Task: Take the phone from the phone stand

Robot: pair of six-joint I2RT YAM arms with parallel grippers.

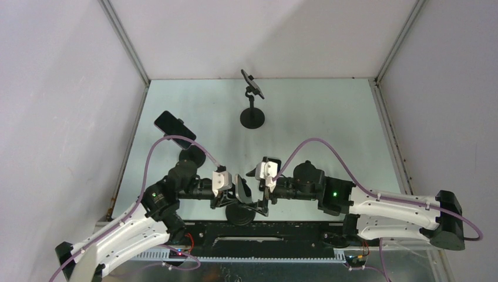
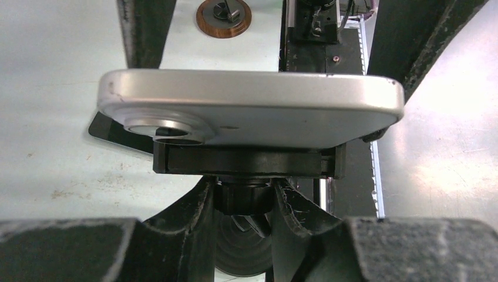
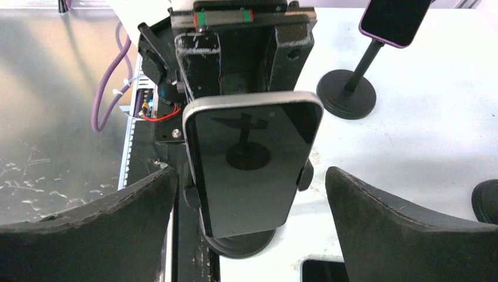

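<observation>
Phone (image 3: 249,158) isn't out yet, so nothing on the task is actually finished, only the setup. Starting at the left gripper (image 2: 244,202): its jaws are squeezed in on the neck of the phone stand (image 1: 241,212), right under the clamp, so it looks like it's pinning the stand down. The right gripper (image 3: 251,179) is spread wide, one jaw on either side of the phone, and neither touches it as far as the wrist view shows.

The phone sits in the stand's clamp, side arms hugging its edges, at the near middle of the table (image 1: 317,117) between the two arms. What's left, by the look of it: the right one has to close on the phone and pull it free of the clamp.

Orientation: the long axis runs roughly upright, leaning a little, with the lower end down in the cradle. The dark screen faces the right gripper, and the silver back with the camera bump faces the left one.

Further out there's a second phone (image 1: 174,128) on its own stand off to the left, plus another stand (image 1: 252,114) toward the far wall. That one holds a phone too.
</observation>
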